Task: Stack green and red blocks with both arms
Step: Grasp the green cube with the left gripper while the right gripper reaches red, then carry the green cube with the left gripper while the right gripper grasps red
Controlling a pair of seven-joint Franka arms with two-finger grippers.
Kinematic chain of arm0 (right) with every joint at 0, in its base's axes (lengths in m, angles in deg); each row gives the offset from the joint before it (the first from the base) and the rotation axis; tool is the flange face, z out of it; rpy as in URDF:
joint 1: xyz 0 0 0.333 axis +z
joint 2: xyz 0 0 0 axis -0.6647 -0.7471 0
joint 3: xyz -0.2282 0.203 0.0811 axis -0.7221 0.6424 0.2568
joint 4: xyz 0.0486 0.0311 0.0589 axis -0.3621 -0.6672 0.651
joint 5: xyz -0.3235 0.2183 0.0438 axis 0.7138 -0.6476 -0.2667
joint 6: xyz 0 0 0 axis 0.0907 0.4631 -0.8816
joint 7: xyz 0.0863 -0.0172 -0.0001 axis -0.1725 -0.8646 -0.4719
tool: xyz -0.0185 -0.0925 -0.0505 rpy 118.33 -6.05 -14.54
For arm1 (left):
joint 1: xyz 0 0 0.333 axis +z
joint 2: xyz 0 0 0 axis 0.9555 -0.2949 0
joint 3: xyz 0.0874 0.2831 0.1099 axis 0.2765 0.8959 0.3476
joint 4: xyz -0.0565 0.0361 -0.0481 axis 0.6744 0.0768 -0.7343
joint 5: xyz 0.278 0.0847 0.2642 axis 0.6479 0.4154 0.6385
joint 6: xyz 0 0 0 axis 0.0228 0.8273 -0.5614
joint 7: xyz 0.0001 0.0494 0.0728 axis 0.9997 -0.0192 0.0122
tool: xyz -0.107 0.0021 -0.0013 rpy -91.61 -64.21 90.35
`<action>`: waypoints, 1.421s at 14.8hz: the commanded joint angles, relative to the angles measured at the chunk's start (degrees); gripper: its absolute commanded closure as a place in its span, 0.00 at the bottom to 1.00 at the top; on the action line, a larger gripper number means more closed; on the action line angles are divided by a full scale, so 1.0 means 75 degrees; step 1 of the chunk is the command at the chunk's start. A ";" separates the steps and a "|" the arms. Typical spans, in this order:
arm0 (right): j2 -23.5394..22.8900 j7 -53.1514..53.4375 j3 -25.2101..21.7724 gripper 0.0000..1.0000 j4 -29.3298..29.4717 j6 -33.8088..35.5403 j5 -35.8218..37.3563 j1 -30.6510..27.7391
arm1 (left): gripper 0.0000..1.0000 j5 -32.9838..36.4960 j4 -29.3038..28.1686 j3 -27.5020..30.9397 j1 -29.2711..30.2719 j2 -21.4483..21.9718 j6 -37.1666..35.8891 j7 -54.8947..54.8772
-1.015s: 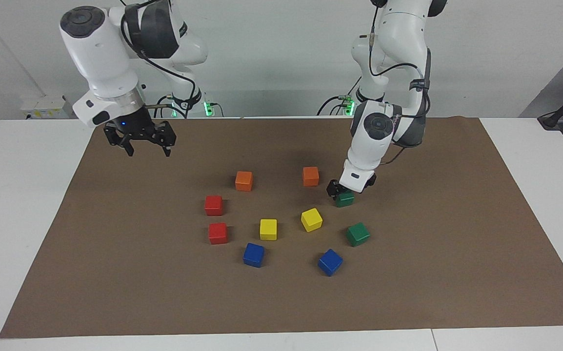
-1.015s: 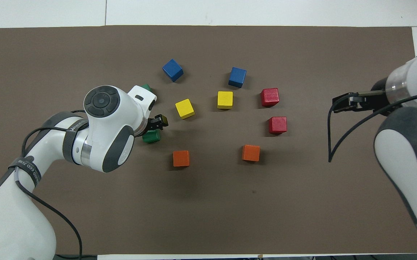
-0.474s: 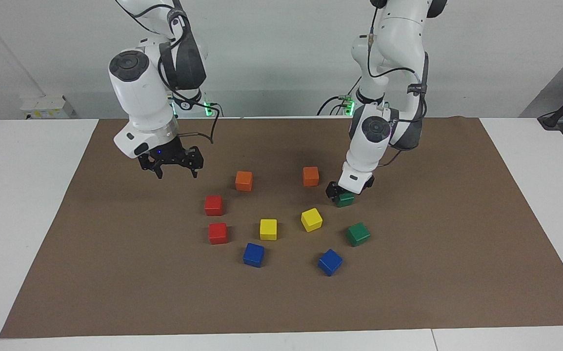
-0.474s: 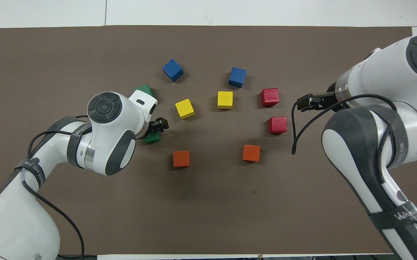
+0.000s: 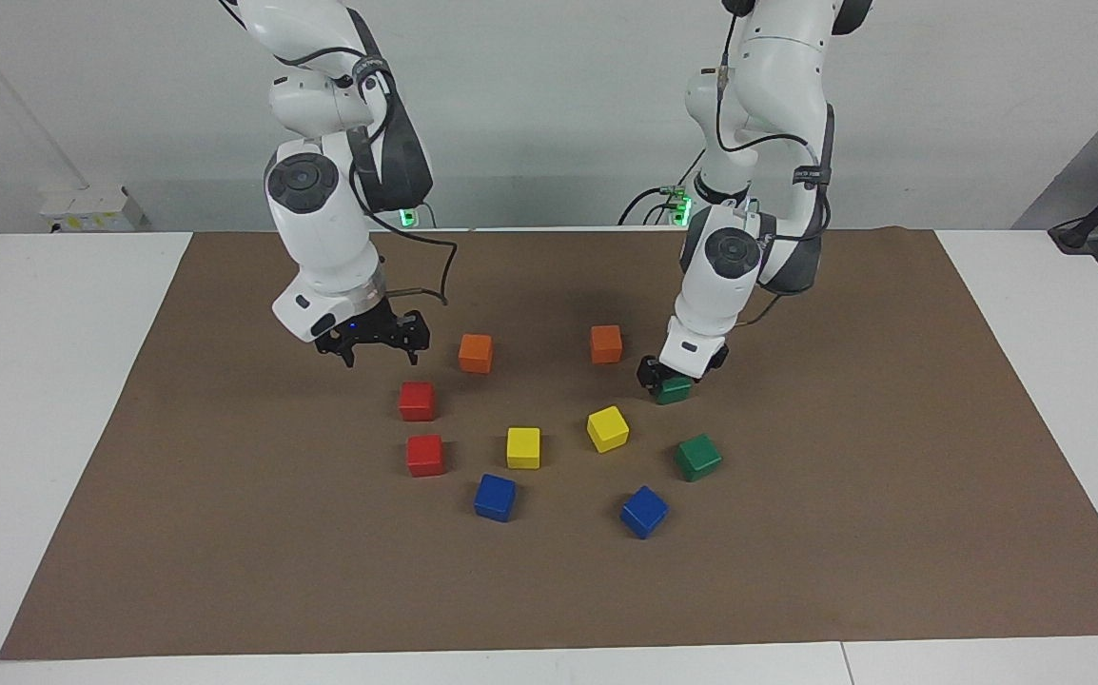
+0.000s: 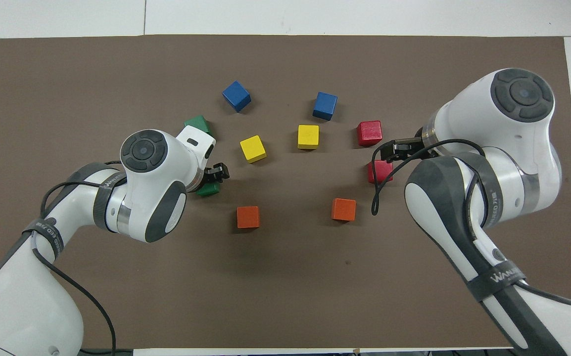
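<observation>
Two red blocks lie on the brown mat toward the right arm's end, one (image 5: 417, 401) nearer to the robots than the other (image 5: 425, 455). Toward the left arm's end lie two green blocks. My left gripper (image 5: 668, 376) is down at the mat around the nearer green block (image 5: 675, 390), which its white hand mostly covers in the overhead view (image 6: 209, 189). The other green block (image 5: 698, 457) lies free. My right gripper (image 5: 380, 354) hangs open and empty above the mat, close to the nearer red block (image 6: 379, 171).
Two orange blocks (image 5: 476, 353) (image 5: 606, 343) lie nearest the robots. Two yellow blocks (image 5: 523, 447) (image 5: 608, 428) sit in the middle, and two blue ones (image 5: 495, 497) (image 5: 644, 511) farthest out. The brown mat (image 5: 796, 571) covers the white table.
My right arm has swung in from the mat's edge and come down toward the red blocks. My left gripper has stayed low at the green block.
</observation>
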 commanded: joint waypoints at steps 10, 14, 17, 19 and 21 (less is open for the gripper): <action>-0.0237 0.0241 0.0027 0.00 -0.0710 -0.1098 -0.0147 0.0261 | 1.00 0.0026 0.0993 0.0174 0.1522 0.0275 -0.1411 -0.2389; -0.0402 0.0311 0.0016 0.00 -0.0721 -0.1402 -0.0147 0.0366 | 1.00 0.0026 0.1204 0.0174 0.2518 0.0193 -0.1340 -0.3997; -0.0589 0.0311 0.0016 0.00 -0.0721 -0.1637 -0.0147 0.0378 | 1.00 0.0026 0.1181 0.0174 0.3000 0.0170 -0.1165 -0.4595; -0.0636 0.0288 0.0016 0.00 -0.0791 -0.1778 -0.0147 0.0378 | 1.00 0.0038 0.1181 0.0174 0.3130 0.0158 -0.1118 -0.4796; -0.0683 0.0253 0.0016 0.00 -0.0885 -0.1953 -0.0147 0.0366 | 1.00 0.0154 0.1181 0.0174 0.3352 0.0030 -0.0943 -0.5006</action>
